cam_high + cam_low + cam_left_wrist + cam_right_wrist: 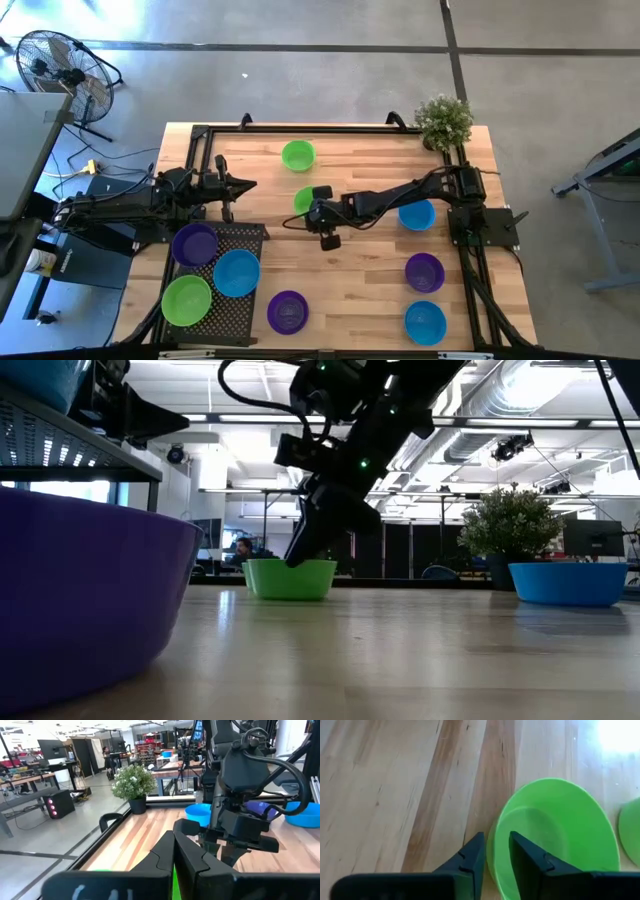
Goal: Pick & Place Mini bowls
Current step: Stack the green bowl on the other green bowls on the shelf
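Observation:
Several mini bowls stand on the wooden table. One green bowl [303, 198] [555, 835] rests on its base mid-table. My right gripper [312, 208] [496, 851] slants down over its near-left rim, open, one finger outside the wall and one inside. A second green bowl [298, 155] sits farther back. My left gripper [246, 185] [174, 852] is shut and level at the table's left, holding nothing. Purple [195, 244], blue [236, 272] and green [187, 300] bowls sit on a black mesh tray [250, 236]. My right gripper has the green bowl's rim [491, 851] between its fingers, which slant down from the table's right. One finger [473, 854] stands outside the wall, the other [522, 855] inside the hollow. I cannot tell whether either finger touches the rim. The bowl sits flat on the table.
A blue bowl [417, 214] lies under my right arm. A purple bowl [424, 271], a blue bowl [425, 321] and another purple bowl [287, 311] sit near the front edge. A potted plant [444, 120] stands at the back right corner. Bare wood shows mid-table in front.

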Robot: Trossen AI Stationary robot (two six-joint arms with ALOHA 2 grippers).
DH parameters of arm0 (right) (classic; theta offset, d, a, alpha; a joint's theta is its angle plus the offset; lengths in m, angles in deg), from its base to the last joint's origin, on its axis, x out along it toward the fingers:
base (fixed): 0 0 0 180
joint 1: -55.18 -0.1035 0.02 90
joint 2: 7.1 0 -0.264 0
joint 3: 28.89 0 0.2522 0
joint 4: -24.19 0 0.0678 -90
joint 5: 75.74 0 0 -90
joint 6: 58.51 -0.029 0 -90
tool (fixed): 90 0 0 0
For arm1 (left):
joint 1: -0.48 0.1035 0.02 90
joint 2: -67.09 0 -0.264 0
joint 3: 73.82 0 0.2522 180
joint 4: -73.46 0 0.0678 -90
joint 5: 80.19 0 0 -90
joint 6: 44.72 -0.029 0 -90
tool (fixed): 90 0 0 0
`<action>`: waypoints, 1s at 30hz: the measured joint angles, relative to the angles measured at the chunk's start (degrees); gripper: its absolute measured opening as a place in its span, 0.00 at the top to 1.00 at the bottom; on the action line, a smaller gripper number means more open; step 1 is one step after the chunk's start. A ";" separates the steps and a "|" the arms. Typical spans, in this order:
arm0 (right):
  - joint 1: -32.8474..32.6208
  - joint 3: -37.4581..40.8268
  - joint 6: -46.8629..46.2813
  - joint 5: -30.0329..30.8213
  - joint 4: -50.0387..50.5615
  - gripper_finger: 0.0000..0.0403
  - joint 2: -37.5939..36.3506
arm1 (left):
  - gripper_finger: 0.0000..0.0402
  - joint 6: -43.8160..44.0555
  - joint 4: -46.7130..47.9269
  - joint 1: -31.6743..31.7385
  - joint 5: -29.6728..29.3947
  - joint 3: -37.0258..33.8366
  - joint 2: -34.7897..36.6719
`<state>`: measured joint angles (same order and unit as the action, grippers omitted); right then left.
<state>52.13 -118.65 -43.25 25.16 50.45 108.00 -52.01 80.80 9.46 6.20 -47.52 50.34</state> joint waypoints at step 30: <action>4.21 41.51 -1.72 -0.38 -48.24 0.99 -30.90 | 1.00 -4.54 7.04 0.01 -0.53 19.72 -32.67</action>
<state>56.34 -77.14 -44.97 24.77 2.21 77.11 -56.55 87.84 9.47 5.66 -27.81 17.66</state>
